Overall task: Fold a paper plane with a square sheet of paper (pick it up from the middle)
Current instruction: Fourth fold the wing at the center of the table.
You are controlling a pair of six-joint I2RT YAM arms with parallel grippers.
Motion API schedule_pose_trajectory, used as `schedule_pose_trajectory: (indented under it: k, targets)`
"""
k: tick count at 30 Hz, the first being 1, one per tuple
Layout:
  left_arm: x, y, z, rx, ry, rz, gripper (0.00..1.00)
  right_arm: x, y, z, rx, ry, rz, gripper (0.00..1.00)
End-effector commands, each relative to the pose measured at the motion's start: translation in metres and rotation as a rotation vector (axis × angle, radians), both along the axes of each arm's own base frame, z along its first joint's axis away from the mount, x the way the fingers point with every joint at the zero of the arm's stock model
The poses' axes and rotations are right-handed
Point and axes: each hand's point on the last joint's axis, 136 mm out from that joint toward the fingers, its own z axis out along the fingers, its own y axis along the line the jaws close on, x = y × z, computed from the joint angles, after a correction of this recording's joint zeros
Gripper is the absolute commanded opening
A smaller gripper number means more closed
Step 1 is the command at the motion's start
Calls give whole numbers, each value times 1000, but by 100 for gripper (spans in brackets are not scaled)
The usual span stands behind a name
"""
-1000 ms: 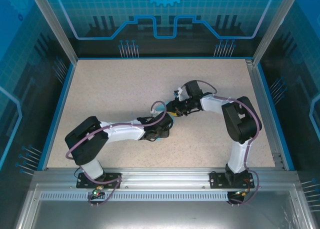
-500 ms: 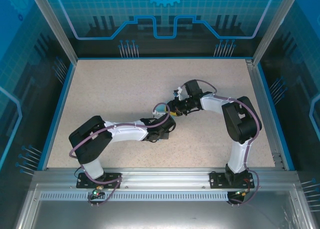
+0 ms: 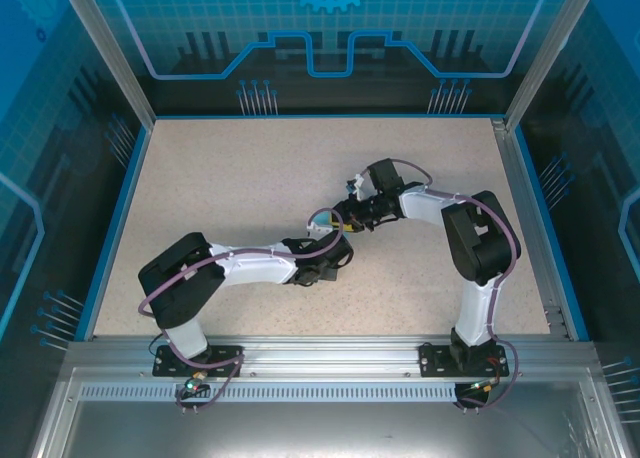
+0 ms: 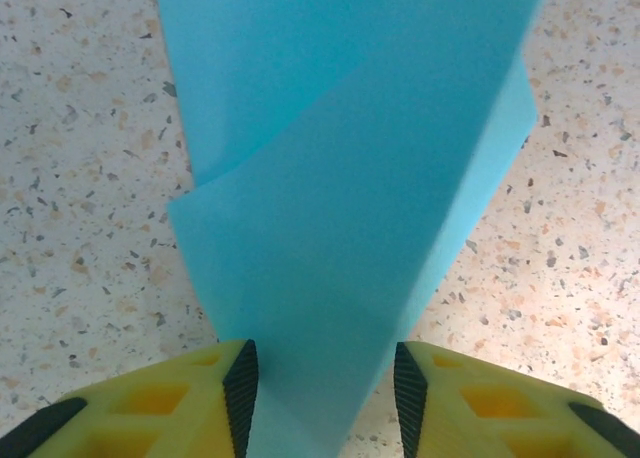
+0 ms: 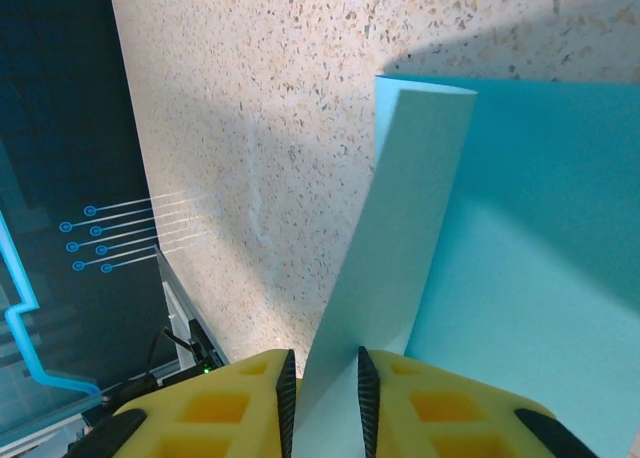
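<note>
My right gripper [image 5: 322,366] pinches a raised flap of the blue paper [image 5: 520,238] at the middle of the table [image 5: 250,128], probably to steady it for creasing. My left gripper [image 4: 320,368] straddles the folded end; I cannot tell whether it grips.

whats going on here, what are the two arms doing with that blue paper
Both arms meet at the middle of the speckled table, working on a cyan sheet of paper that is already partly folded over itself. The right arm's fingers pinch a raised flap of it. The left arm's fingers sit either side of another part of the sheet, but it is unclear whether they actually grip it. It is not a finished plane yet.
</note>
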Motion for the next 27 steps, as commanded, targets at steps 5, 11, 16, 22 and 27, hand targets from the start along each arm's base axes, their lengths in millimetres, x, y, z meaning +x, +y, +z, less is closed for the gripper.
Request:
schedule_pose_trajectory:
  k: [5,11,16,22,27]
  targets:
    - [2,-6,12,5,-47,-51,48,4,-2,1,6,29,-2,29]
    - [1,6,11,43,-65,-38,46,4,-3,5,2,25,-12,29]
    - [-2,6,13,6,-81,-59,46,3,-6,8,-17,22,-20,34]
    - [-4,7,16,-34,-105,-63,46,1,-9,8,-29,27,-30,35]
    - [-2,5,15,-32,-113,-74,46,0,-8,6,-46,40,-29,33]
